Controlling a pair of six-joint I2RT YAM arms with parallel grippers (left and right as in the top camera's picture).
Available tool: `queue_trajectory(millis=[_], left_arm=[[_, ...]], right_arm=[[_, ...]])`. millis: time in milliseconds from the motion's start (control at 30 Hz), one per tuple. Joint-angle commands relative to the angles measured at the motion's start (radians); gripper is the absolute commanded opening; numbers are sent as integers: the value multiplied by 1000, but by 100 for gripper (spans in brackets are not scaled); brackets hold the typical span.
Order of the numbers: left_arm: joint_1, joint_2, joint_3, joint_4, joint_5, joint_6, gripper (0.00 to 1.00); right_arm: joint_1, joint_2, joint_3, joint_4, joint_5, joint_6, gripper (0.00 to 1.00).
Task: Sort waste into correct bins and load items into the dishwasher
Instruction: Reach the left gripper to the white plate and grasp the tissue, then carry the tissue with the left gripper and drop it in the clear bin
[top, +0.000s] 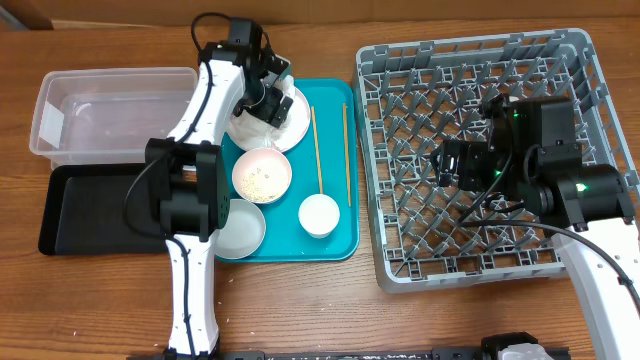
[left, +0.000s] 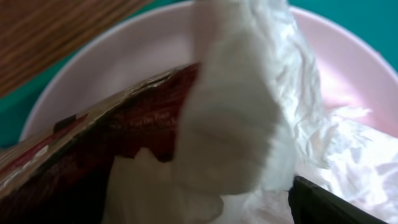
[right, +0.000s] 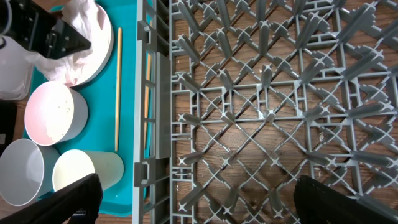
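Over pink plate (top: 298, 112), L gripper (top: 273, 93) sits at napkin (left: 236, 124) — can't tell if gripping; R gripper (right: 208, 208) spread wide, empty, above rack (right: 249, 93).

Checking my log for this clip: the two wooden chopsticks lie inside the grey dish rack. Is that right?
Not quite. The overhead view shows the two wooden chopsticks lying on the teal tray, left of the grey dish rack, not inside it.
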Motion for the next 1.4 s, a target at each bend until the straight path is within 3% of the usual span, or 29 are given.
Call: queue_trajectory(millis=[0,67,133,233,267,300,333,567,1033,1367], left_arm=[[-3,42,24,0,1,-15,93],[-3,49,24,-1,1,-14,89],[-3,50,24,-1,1,-14,75],[-3,50,24,-1,1,-14,40],[-3,50,24,-5,1,-14,19],[-3,50,24,-11,1,-15,8],[-3,50,24,-18,1,-19,4],[-3,37,93,-132,6,-97,4],[3,37,703,-513,58,-291,4],[143,36,906,-693,-18,-517,4]], right_arm=[[-4,-2,26,1,9,-8,100],[-4,-2,26,1,9,-8,100],[-4,-2,26,2,9,-8,100],[-4,-2,26,2,9,-8,100],[-4,-2,26,2,9,-8,100],[-4,-2,26,2,9,-8,100],[-4,-2,26,2,9,-8,100],[-4,-2,26,5,9,-8,100],[-4,-2,26,6,9,-8,100],[-4,-1,26,10,9,-8,100]])
